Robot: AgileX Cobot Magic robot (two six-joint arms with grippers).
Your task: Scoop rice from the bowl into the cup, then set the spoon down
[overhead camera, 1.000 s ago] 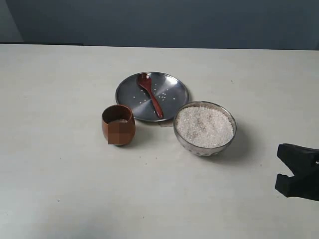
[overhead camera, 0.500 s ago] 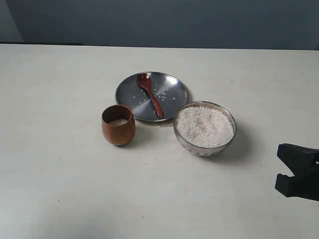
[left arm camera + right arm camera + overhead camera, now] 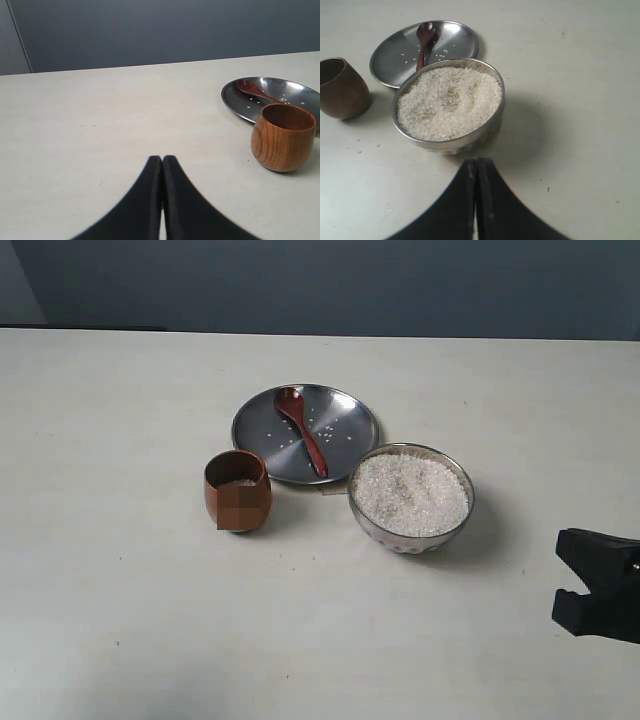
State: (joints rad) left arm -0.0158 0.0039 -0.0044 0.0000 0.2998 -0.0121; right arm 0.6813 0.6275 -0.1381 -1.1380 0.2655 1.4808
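Observation:
The dark wooden spoon (image 3: 301,430) lies on the round steel plate (image 3: 345,445), head toward the far side, with a few loose grains around it. The metal bowl (image 3: 411,496) is nearly full of white rice (image 3: 410,490) and stands just right of the plate. The reddish-brown wooden cup (image 3: 238,492) stands left of the bowl with a little rice inside. My right gripper (image 3: 476,161) is shut and empty, hovering near the bowl (image 3: 450,102). My left gripper (image 3: 162,159) is shut and empty, left of the cup (image 3: 282,136).
The pale table (image 3: 130,570) stretches around the three dishes. The right arm's black body (image 3: 600,585) shows at the exterior view's lower right edge. A few stray grains lie on the table by the cup (image 3: 367,147). A dark wall runs behind the table's far edge.

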